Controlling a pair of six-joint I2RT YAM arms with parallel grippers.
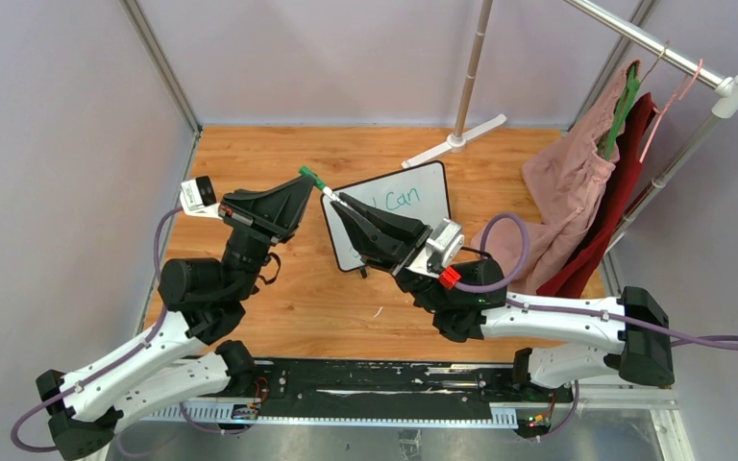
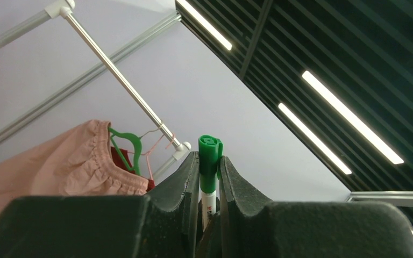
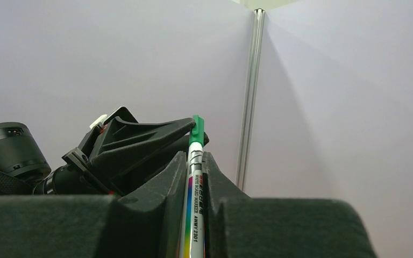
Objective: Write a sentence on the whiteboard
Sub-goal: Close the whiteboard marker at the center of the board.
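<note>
Bright, even light comes from ceiling strip lights point(image 2: 349, 121), burnt out to pure white in the left wrist view, leaving soft shadows on the table point(image 1: 346, 307). From above, the whiteboard point(image 1: 432, 182) is clean white and sharp. Close up, the black fingers point(image 3: 218, 183) look dark and soft, yet the print on the marker point(image 3: 193, 215) is readable.

White whiteboard point(image 1: 430, 216), thin black border, green lettering point(image 1: 399, 201), on orange-brown wood table point(image 1: 346, 307); white marker point(image 3: 193, 209), rainbow stripe, green cap point(image 2: 209, 161); far right, pink garment point(image 1: 567, 178), dark red garment point(image 1: 625, 206), green hanger point(image 1: 620, 115).
</note>
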